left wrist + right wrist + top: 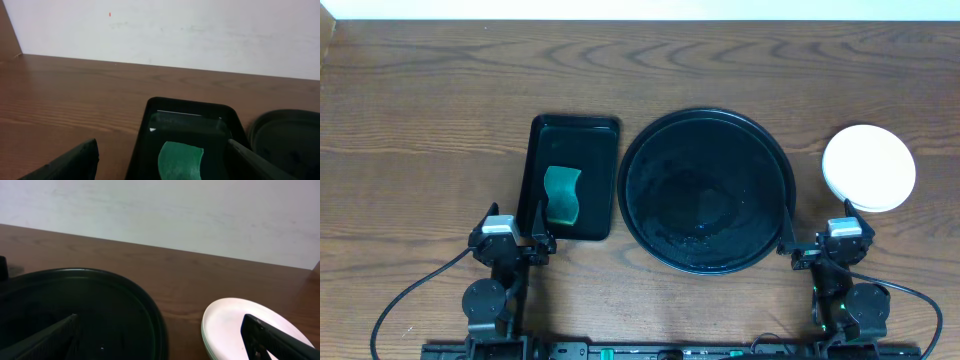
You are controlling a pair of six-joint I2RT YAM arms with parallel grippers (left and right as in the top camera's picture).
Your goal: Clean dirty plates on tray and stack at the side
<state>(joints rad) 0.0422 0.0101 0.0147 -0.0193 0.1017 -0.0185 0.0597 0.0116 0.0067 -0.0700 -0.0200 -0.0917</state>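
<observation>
Parked raised at the near edge with the left gripper point(509, 230) spread wide, nothing between its fingers; likewise the right gripper point(827, 235), wide apart and empty. Just ahead of the left, a small rectangular tray point(535, 150) with a green sponge point(561, 195) lying in it. Ahead of the right and slightly inboard, the round tray point(623, 190), black, bare of plates, with a wet-looking sheen. Off its right side and apart from the rim, the dirty plates point(868, 165), stacked on the table point(420, 120), top face white with no smear showing. Probably three, though hard to count from the edges on show. Likely stiff, light, slick-glazed and easy to chip. Best pinched at the raised rim, one finger over and one under. Underneath, dark wood grain with plenty of room behind. Beyond that, a plain pale wall point(200, 30).
</observation>
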